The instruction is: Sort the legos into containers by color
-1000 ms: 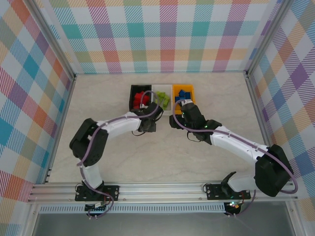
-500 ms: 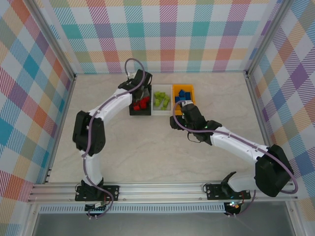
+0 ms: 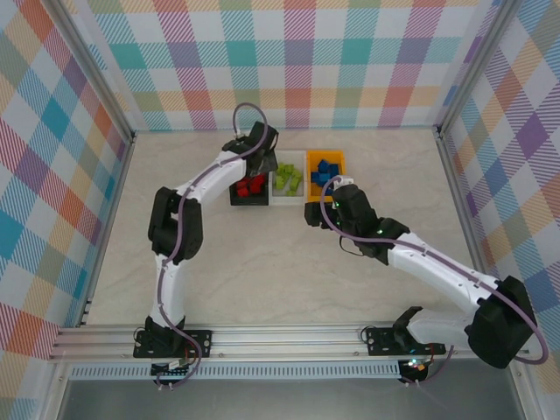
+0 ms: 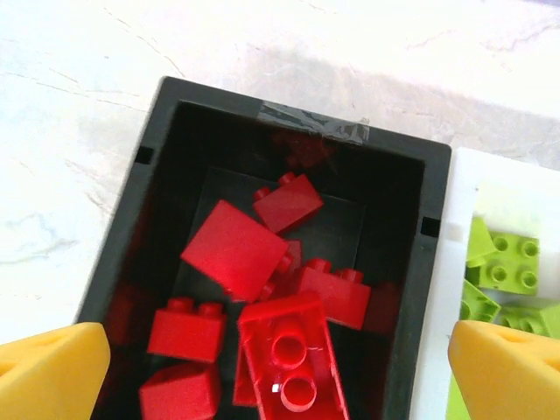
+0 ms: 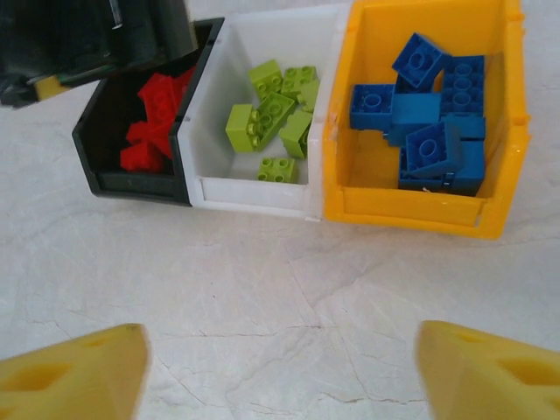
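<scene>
Now we see bricks (image 5: 429,144) sorted.
Left gripper (image 4: 280,376) hangs wide open over the black bin (image 4: 398,144), where reds belong; right gripper (image 5: 280,367) gapes empty.

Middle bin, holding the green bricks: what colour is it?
White; the middle bin shows best in the right wrist view.

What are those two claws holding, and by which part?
Nothing. The left gripper hangs open over the black bin; the right gripper is open above the table.

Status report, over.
Left gripper open over black bin. Right gripper open, empty. Red bricks there; green bricks in white bin; blue bricks in yellow bin. Nothing blocking.
</scene>
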